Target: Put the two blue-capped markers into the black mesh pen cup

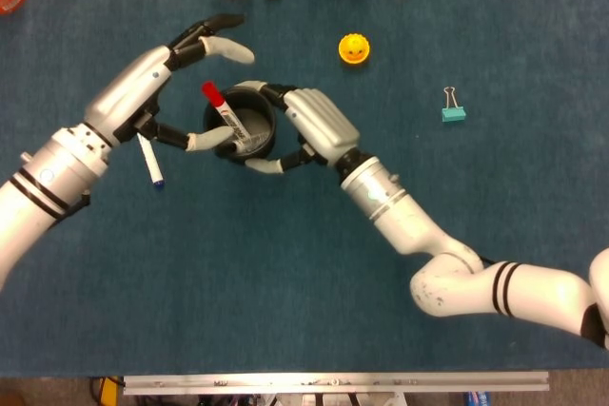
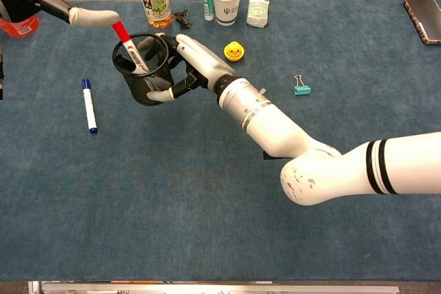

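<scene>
Right robot hand (image 1: 314,125) gripping black mesh pen cup (image 1: 249,132) holding a red-capped marker (image 1: 225,116), left robot hand (image 1: 181,64) spread empty at upper left, blue-capped marker (image 2: 89,105) lying on worktop (image 2: 207,204) at left.

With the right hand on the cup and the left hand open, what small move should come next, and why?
Probably the left hand, open and holding nothing, should draw back left, away from the cup. The right hand grips the black mesh pen cup, where only a red-capped marker shows clearly.
</scene>
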Available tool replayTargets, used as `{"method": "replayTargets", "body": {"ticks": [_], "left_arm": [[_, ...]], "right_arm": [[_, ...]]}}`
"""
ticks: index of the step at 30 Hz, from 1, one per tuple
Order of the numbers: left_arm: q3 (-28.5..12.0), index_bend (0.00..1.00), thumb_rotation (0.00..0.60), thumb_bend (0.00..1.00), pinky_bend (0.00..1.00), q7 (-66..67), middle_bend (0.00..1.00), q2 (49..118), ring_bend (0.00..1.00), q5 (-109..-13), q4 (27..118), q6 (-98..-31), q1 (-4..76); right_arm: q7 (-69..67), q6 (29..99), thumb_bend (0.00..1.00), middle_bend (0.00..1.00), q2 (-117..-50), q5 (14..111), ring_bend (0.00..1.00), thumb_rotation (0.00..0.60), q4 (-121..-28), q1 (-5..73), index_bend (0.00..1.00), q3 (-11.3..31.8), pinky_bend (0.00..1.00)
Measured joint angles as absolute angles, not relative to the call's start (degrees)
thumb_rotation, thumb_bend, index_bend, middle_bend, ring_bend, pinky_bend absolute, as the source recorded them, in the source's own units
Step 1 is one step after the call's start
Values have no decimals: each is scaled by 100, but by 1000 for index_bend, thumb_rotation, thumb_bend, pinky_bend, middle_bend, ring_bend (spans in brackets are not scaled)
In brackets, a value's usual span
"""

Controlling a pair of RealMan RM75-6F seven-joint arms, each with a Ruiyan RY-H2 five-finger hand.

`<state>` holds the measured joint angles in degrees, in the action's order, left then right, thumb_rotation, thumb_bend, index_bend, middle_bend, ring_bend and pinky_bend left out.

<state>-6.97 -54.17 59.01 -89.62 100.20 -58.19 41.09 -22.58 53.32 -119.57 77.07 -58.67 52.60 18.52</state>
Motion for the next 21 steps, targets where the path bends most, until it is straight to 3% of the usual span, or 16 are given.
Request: {"method": "replayTargets", "body": {"ticks": [11,21], "left_arm": [[-633,384,600,238,48,-4546,112,5564,0,-8912,9621,-6211,3774],[-433,398,600,239,48,-3707,115,5721,0,-9108,8628,-6477,3535]], "right_arm": [[-2405,5469,454,415,-11124,7825,335,600,-6279,4886,422,1652,306],[-2628,5823,454,415,-10145,8009,335,600,-7089,4342,422,1360,306]]}}
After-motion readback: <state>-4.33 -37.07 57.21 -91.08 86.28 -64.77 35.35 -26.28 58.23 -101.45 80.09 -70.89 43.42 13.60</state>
